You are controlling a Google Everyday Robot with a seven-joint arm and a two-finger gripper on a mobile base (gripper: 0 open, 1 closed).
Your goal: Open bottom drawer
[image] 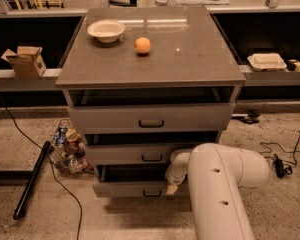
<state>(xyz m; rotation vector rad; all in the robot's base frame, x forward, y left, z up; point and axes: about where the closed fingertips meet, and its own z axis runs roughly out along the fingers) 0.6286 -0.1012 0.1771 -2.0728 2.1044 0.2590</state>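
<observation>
The grey cabinet (150,59) has three stacked drawers. The bottom drawer (125,189) is the lowest; its flat grey front carries a small black loop handle (151,193) and stands out from the cabinet with a dark gap above it. My gripper (172,188) is at the end of the white arm (215,194), down at the right part of the bottom drawer's front, just right of the handle. The arm covers the drawer's right end. The middle drawer (135,154) and top drawer (150,119) sit above.
A white bowl (106,30) and an orange (143,45) sit on the cabinet top. A bag of packets (67,146) and a black pole (32,179) lie on the floor at left, with cables. A cardboard box (25,61) and a white container (266,61) sit on side ledges.
</observation>
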